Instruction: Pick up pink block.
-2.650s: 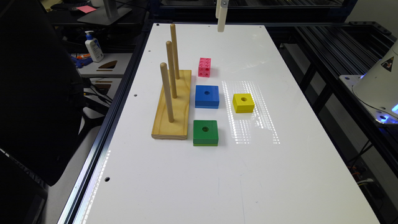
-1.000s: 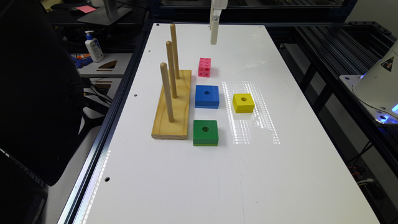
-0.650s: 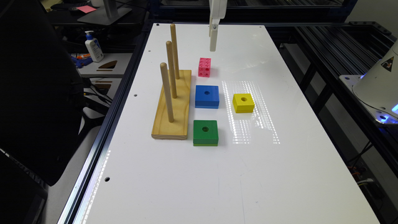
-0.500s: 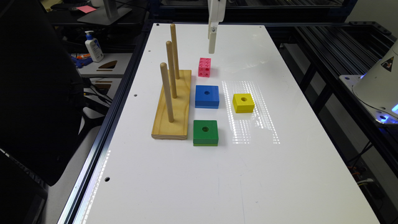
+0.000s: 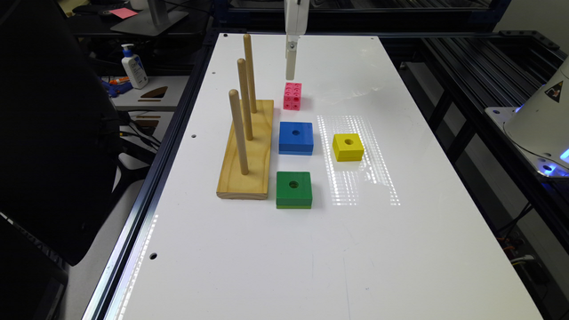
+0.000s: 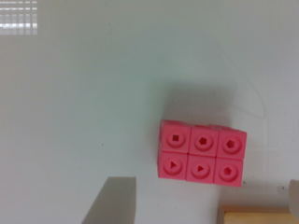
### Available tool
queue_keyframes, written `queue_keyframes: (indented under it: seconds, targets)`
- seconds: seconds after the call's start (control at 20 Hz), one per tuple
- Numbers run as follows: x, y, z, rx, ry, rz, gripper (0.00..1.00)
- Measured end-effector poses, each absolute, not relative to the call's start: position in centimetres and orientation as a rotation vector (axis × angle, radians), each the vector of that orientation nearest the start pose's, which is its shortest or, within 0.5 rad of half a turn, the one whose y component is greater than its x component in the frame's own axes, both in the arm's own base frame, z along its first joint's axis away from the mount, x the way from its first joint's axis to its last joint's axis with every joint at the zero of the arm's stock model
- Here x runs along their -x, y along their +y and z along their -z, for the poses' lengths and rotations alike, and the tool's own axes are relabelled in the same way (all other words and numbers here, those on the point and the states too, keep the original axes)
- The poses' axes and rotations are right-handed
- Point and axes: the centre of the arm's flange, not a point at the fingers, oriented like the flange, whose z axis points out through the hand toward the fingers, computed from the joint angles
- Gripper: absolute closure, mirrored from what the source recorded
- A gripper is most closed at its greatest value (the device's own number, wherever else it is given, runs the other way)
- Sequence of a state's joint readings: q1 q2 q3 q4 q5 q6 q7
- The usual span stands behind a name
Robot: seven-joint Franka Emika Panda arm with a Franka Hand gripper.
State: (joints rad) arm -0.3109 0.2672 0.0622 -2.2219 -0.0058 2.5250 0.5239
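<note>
You're still on the approach, nothing grabbed yet

Left to right: peg stand [image 5: 246, 151], then the pink block [image 5: 292, 95] on the bench [image 5: 400, 249] just beside it, claw [image 5: 290, 66] above with fingers spread apart; you'd need to centre over it and drop. No readable writing

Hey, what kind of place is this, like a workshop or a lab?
Probably a robotics lab: a white table on an aluminium frame holds a wooden peg board and coloured test blocks, including the pink block, beneath the gripper.
</note>
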Motion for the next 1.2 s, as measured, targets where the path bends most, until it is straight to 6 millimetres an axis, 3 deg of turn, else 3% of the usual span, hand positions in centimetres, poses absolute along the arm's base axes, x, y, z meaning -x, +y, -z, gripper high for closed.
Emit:
queue_keyframes:
  seconds: [0.45, 0.75, 1.2]
  targets:
    - [-53.8, -13.6, -24.7, 2.895, 1.174, 0.033, 0.00]
    - [-53.9, -13.6, -21.5, 2.890, 1.175, 0.029, 0.00]
    - [-54.0, -13.7, -20.3, 2.889, 1.175, 0.019, 0.00]
